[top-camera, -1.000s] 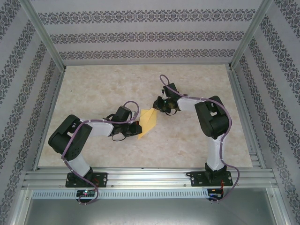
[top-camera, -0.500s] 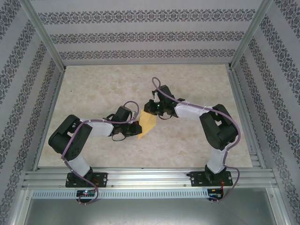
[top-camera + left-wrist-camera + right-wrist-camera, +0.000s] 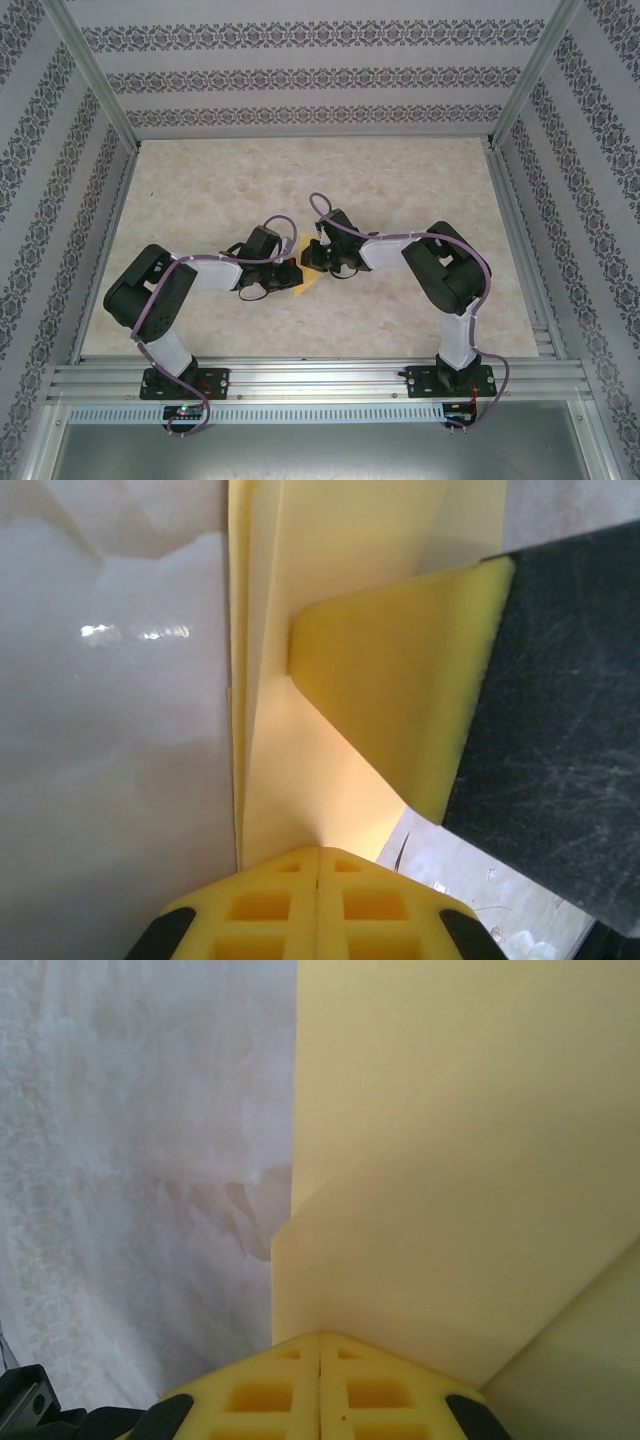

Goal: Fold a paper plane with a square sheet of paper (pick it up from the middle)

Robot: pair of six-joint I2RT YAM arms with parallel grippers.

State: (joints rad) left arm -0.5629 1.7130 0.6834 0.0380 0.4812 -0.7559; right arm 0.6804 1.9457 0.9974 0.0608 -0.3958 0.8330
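At the bottom of the top view, two black-and-white arms rise from a silver aluminium rail (image 3: 320, 378) and reach inward over the pale marbled tabletop (image 3: 420, 180). Just left of the frame's centre, the left gripper (image 3: 287, 268) and the right gripper (image 3: 312, 258) meet nose to nose over the thin, plain yellow sheet of paper (image 3: 305, 283). Small slivers of it peek out above and below them.

A second ago the right gripper stood up and to the right of the paper, and a broad yellow patch lay open. That arm has since swung down and left and now covers most of the patch. The left arm has not moved.

In the left wrist view, the left gripper's yellow lattice fingers (image 3: 250, 915) are pressed together at bottom centre. The folded paper rises from the seam between them in several layers. At centre right, a yellow pad (image 3: 400, 690) on the right gripper's black finger lies against the paper.

In the right wrist view, that gripper's own fingers (image 3: 390, 1390) are likewise clamped tight on the paper. The paper fills the right half of the frame, with tabletop at left.

Beyond the table stand walls (image 3: 320, 75) of banded grey floral pattern.
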